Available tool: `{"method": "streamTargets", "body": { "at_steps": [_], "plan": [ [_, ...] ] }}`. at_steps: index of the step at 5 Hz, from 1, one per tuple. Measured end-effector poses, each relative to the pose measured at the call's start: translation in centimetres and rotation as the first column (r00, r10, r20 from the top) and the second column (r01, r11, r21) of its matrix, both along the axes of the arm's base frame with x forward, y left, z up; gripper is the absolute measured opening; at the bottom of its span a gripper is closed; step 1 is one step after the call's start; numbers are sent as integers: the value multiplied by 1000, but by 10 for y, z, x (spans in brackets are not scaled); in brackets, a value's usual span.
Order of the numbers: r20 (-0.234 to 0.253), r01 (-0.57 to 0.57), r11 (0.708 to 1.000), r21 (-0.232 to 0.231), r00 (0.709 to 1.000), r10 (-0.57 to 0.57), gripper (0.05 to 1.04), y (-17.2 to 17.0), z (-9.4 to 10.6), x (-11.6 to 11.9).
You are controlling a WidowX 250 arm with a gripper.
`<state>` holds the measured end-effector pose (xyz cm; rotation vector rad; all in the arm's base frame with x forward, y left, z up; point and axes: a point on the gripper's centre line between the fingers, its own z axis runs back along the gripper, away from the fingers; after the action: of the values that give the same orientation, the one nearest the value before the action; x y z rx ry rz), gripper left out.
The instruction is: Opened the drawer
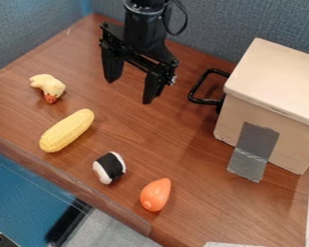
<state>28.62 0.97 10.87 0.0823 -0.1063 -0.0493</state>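
The beige, box-shaped drawer unit [279,82] stands at the view's right; its black, bow-shaped handle [200,85] juts left, toward the end effector [129,91]. The handle's outer bar slants from upper right to lower left, roughly crosswise to the line between the two fingers, so they could likely straddle it with little turning. The fingers are spread, with nothing between them. The coming move seems to be rightward and down onto the bar, then a pull left, away from the unit.

Grey tape [252,149] runs from the unit's side down to the brown wooden surface [183,154], presumably bracing it against that pull. The yellow toy duck [49,88], yellow toy corn cob [66,130], black-and-white toy rice roll [110,167] and orange teardrop-shaped toy [155,195] lie off the approach; a long, low leftward swing could brush the duck.
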Motion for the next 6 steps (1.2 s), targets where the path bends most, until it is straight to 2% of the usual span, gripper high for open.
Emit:
{"method": "streamTargets", "body": {
  "at_steps": [1, 2, 4, 5, 6],
  "plan": [
    [-23, -1, 1000, -5, 1000, 1, 1001, -1, -7, 0],
    [-62, 8, 999, -38, 998, -10, 1001, -6, -22, 16],
    [-54, -11, 997, -76, 998, 7, 1001, -2, -39, 65],
    [-41, -46, 996, -77, 998, 43, 1001, 0, -45, 95],
    [-8, -93, 991, -99, 996, 93, 1001, 3, -48, 123]
  ]
}}
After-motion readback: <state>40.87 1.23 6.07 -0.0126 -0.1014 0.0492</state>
